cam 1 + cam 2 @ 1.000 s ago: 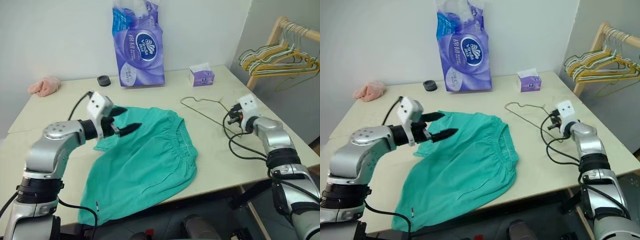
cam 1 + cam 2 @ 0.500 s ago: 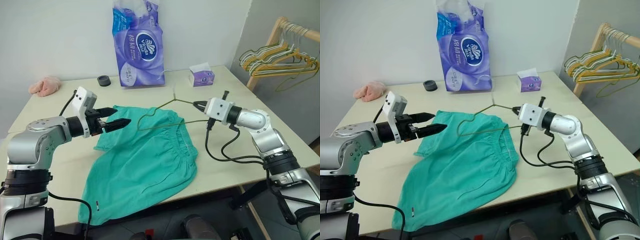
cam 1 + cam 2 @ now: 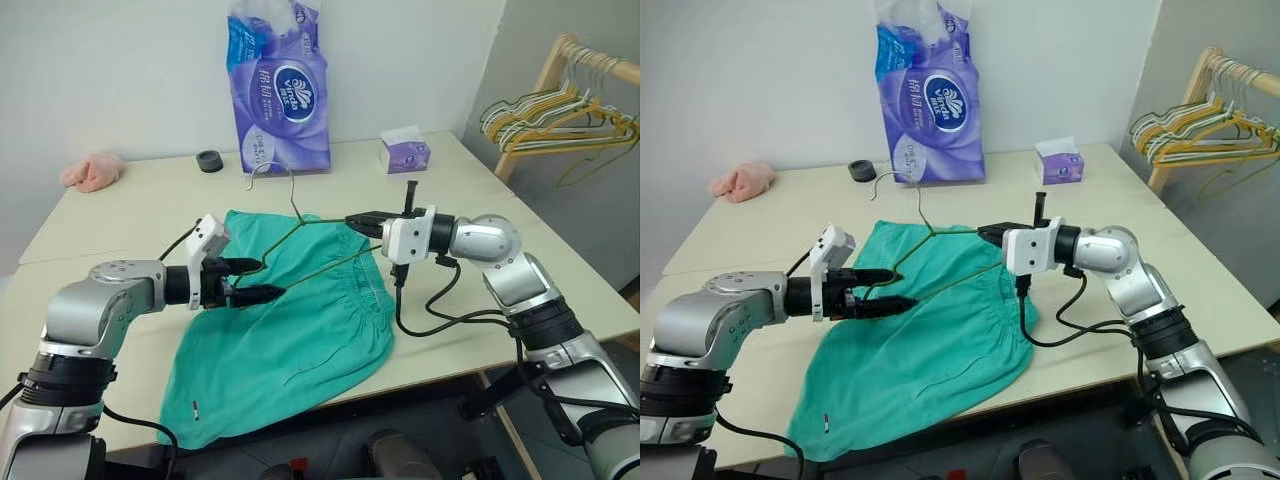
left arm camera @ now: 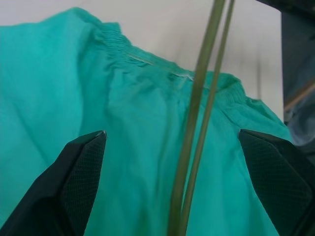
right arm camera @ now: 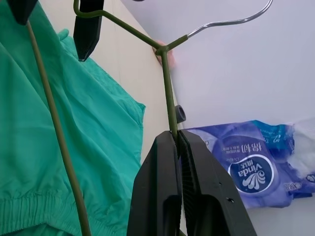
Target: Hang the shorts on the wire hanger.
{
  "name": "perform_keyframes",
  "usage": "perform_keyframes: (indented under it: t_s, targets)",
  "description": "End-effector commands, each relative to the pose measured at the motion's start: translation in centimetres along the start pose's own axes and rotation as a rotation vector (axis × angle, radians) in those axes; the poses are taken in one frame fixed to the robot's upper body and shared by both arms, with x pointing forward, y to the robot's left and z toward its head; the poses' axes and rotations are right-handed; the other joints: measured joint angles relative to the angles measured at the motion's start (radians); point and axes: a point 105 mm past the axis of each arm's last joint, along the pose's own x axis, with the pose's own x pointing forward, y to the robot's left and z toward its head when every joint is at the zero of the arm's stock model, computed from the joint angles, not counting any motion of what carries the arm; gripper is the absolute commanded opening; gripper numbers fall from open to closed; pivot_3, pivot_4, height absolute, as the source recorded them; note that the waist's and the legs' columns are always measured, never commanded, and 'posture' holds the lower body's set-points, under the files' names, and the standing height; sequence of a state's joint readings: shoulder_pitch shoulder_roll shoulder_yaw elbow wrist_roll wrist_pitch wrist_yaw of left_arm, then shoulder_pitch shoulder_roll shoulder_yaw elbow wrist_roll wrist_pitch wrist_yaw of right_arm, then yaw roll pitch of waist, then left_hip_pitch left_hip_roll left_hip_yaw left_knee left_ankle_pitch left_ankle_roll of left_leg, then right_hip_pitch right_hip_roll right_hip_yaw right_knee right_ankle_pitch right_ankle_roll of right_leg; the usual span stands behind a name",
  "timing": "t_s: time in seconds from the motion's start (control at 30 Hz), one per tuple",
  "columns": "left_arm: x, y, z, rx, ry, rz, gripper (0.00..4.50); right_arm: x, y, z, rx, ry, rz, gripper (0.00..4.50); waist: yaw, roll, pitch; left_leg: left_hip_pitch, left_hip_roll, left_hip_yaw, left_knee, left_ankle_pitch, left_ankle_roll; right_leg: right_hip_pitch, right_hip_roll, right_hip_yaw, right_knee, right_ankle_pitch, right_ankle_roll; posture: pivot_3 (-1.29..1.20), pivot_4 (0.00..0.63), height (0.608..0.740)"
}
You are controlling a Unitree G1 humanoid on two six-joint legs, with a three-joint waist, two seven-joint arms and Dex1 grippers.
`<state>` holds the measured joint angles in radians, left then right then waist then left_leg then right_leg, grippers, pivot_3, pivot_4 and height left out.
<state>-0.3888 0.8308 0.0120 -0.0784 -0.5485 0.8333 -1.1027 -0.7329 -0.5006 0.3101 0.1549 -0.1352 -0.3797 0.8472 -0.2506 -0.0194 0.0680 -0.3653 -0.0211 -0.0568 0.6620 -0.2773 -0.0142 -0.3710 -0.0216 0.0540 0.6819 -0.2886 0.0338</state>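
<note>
Hanger [image 3: 300,235] swung leftward over shorts [image 3: 290,320], hook raised. Right gripper [image 3: 362,221] clenched on hanger's right end. Left gripper [image 3: 262,281] released, straddling hanger's left corner. Shorts flat on table [image 3: 420,290] beneath; left arm nearer.

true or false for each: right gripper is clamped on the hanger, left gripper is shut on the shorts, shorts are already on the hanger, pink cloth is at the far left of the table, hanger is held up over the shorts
1. The right gripper is clamped on the wire hanger. True.
2. The left gripper is shut on the shorts. False: its fingers are open, with the hanger's wires passing between them.
3. The shorts are already on the hanger. False: they lie flat on the table, not threaded on the wire.
4. The pink cloth lies at the table's far left. True.
5. The hanger is held above the shorts. True.
</note>
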Motion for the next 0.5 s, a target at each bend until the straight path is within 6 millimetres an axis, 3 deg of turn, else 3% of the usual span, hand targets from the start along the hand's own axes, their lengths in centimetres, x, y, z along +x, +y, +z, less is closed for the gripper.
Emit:
perform_keyframes:
  t_s: [0.03,0.17,0.5]
  targets:
    - [-0.01,-0.48,0.01,0.064,0.026,-0.013,4.5,0.05,-1.87,1.87,-0.04,-0.061,-0.044,0.02,-0.001,0.0,0.0,0.0,0.0,0.0,0.0,0.0,0.0,0.0,0.0,0.0,0.0,0.0,0.0,-0.25,0.026,0.74]
    - [0.14,-0.59,-0.57,0.083,0.049,-0.018,3.97,0.03,-1.98,2.06,-0.019,-0.069,-0.051,0.0,0.0,0.0,0.0,0.0,0.0,0.0,0.0,0.0,0.0,0.0,0.0,0.0,0.0,0.0,0.0,-0.25,0.026,0.74]
    - [0.46,-1.11,-0.74,0.091,0.038,-0.041,0.99,0.01,-1.95,2.52,-0.026,-0.083,-0.047,0.0,0.001,0.0,0.0,0.0,0.0,-0.001,0.0,0.0,0.0,0.0,0.0,-0.001,0.0,0.0,0.0,-0.24,0.028,0.74]
